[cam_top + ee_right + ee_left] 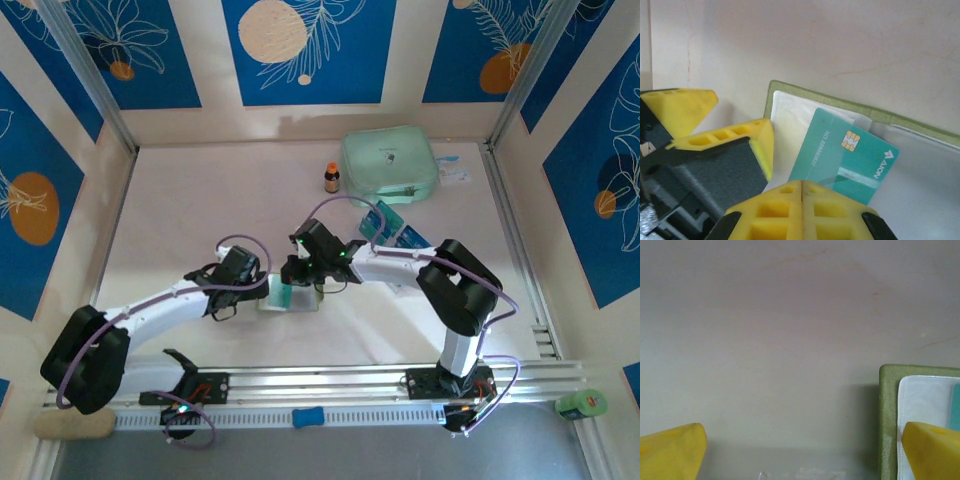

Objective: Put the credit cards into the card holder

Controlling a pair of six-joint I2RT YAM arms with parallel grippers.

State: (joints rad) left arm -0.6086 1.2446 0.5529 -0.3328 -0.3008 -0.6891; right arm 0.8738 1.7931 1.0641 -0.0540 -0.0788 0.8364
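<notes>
Top view, left gripper (265, 287): low over the table's (180, 200) middle, at the left end of the card holder (300, 301).
Top view, right gripper (298, 278): just beside the left one, over the same holder. From here I cannot tell how its fingers stand.
Top view, card holder: lies open and flat between the two grippers, with a strip of teal showing on it.
Top view, loose credit cards (385, 222): on the table behind the right arm, near the mint-green zip case (388, 165).
Top view, small brown bottle (331, 178): upright, just left of the zip case.

Left wrist, left gripper (800, 455): its yellow fingers (672, 450) are spread wide apart with nothing between them. The far one sits over the holder's pale pocket.
Left wrist, card holder (887, 415): olive edge at the right, with a teal sliver at the frame edge.

Right wrist, right gripper (801, 187): its fingers are pressed together on the lower edge of the credit card (845, 155).
Right wrist, credit card: teal with a gold chip, tilted, its upper corner over the holder's (771, 95) pale inside. I cannot tell whether it is inside the pocket.
Right wrist, left gripper fingers (747, 140): one lies on the pale lining, the other off the holder's edge.
</notes>
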